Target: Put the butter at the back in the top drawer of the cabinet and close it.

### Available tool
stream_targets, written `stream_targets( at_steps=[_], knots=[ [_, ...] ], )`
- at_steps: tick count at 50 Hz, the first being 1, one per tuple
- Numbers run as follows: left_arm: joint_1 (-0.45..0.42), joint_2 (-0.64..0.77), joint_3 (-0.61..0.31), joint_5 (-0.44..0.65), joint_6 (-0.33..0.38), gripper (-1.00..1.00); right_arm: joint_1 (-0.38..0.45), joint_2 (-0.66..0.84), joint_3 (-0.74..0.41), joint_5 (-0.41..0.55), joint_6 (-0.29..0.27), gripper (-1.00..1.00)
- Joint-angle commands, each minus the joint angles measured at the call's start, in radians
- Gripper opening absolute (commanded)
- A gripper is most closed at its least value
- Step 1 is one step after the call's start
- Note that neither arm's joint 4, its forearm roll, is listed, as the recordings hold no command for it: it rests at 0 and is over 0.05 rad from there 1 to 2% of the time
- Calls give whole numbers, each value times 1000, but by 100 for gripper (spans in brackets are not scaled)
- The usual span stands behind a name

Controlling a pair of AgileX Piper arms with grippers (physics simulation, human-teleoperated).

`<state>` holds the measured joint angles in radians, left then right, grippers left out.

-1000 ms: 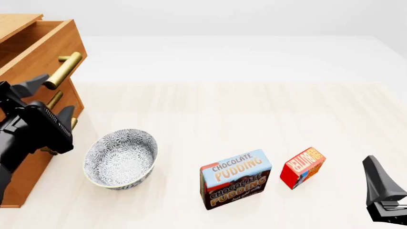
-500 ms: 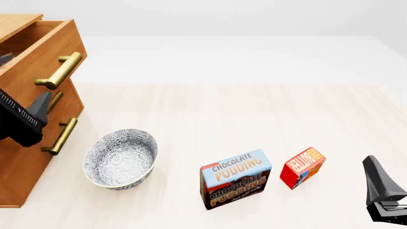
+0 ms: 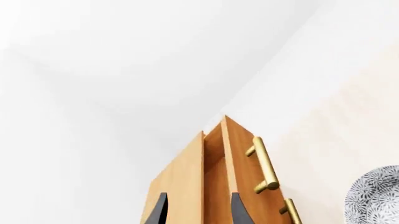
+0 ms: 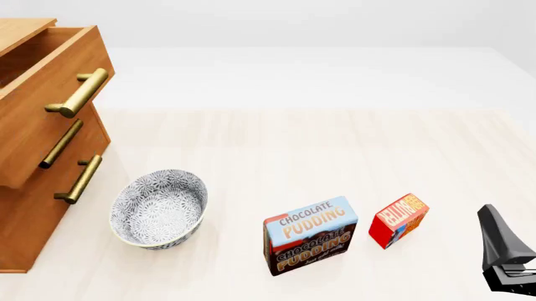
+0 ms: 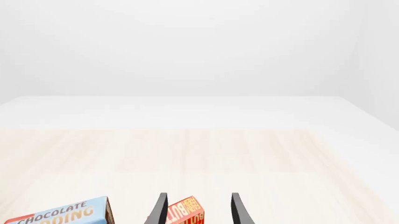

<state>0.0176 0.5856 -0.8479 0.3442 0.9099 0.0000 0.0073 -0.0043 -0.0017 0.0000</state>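
Your top drawer (image 4: 46, 94) stood open; the butter (image 4: 398, 219) sat right of it; both grippers' jaws were apart.

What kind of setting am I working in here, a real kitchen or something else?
Most likely a simulated tabletop, not a real kitchen: a pale wood-grain table in blank white surroundings, bearing only a wooden cabinet with its top drawer open, a patterned bowl, a pudding box and the butter.
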Motion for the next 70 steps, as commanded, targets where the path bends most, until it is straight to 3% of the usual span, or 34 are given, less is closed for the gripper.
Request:
stream_targets(
  at_steps=[1, 5, 10, 15, 23, 29, 35, 44, 46, 70],
  knots=[
    [31, 23, -214, 232, -167, 100, 0, 0, 0, 0, 0, 100],
    [23, 87, -303, 311, -267, 100, 0, 0, 0, 0, 0, 100],
    [-12, 117, -359, 339, -320, 100, 0, 0, 0, 0, 0, 100],
    [-4, 245, -517, 469, -500, 100, 0, 0, 0, 0, 0, 100],
    [-54, 344, -630, 543, -640, 100, 0, 0, 0, 0, 0, 100],
    [-40, 361, -649, 555, -660, 100, 0, 0, 0, 0, 0, 100],
    [-61, 407, -673, 590, -743, 100, 0, 0, 0, 0, 0, 100],
    [-33, 412, -679, 591, -759, 100, 0, 0, 0, 0, 0, 100],
    [-49, 442, -689, 604, -817, 100, 0, 0, 0, 0, 0, 100],
    [-6, 461, -668, 596, -825, 100, 0, 0, 0, 0, 0, 100]
  ],
)
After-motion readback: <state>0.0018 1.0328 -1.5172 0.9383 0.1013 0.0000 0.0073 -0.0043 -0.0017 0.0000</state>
